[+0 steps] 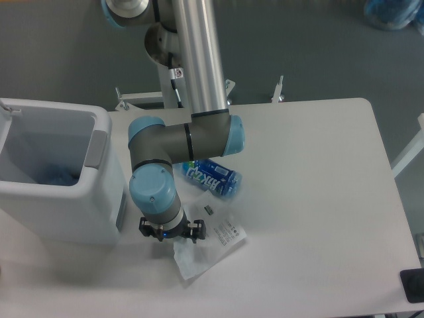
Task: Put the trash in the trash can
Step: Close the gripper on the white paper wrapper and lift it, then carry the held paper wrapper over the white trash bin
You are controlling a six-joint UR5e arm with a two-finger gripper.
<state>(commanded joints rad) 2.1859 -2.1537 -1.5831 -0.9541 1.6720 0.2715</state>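
My end effector (169,236) hangs over the crinkled clear plastic bag's (211,246) left edge; I cannot tell its opening. The blue-labelled bottle (212,177) lies nearby.

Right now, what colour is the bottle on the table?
Blue, with white writing on its label; the bottle lies on its side. The one fixed camera view shows it.
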